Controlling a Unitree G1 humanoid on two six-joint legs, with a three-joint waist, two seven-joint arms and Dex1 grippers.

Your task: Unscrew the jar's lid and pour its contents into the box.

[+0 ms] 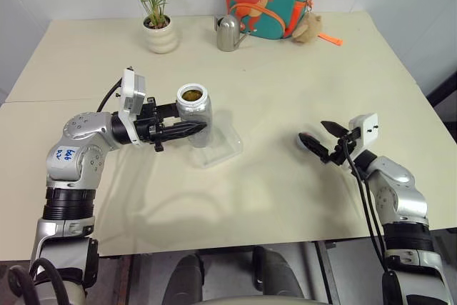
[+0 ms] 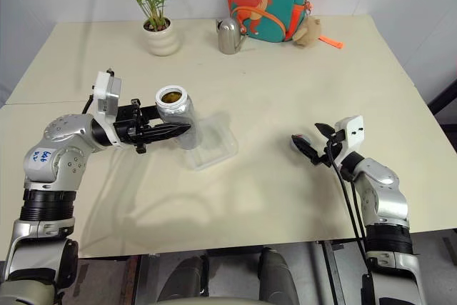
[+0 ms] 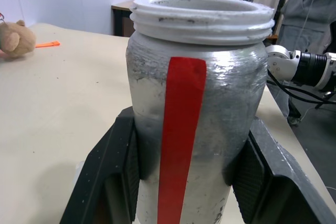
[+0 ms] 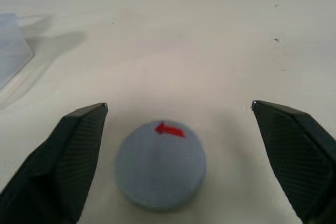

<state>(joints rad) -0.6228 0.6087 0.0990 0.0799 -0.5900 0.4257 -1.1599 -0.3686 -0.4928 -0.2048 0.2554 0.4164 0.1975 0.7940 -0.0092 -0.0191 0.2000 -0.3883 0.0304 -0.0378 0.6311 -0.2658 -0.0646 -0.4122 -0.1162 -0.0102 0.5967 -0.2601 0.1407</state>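
The left gripper [image 1: 187, 128] is clamped on the silver jar [image 1: 194, 112], holding it upright so the brown contents [image 1: 191, 94] stay inside the uncapped mouth. The jar hangs directly over the clear plastic box [image 1: 220, 146], which lies on the desk [image 1: 271, 83] just beneath and slightly toward the robot's right; this placement suits a pour by tilting alone. The grey lid [image 4: 160, 165], red mark up, lies flat on the desk well to the right of the box. The right gripper [image 1: 319, 138] stands beside the lid with its jaws apart and nothing between them but the freed lid, so unscrewing appears complete.
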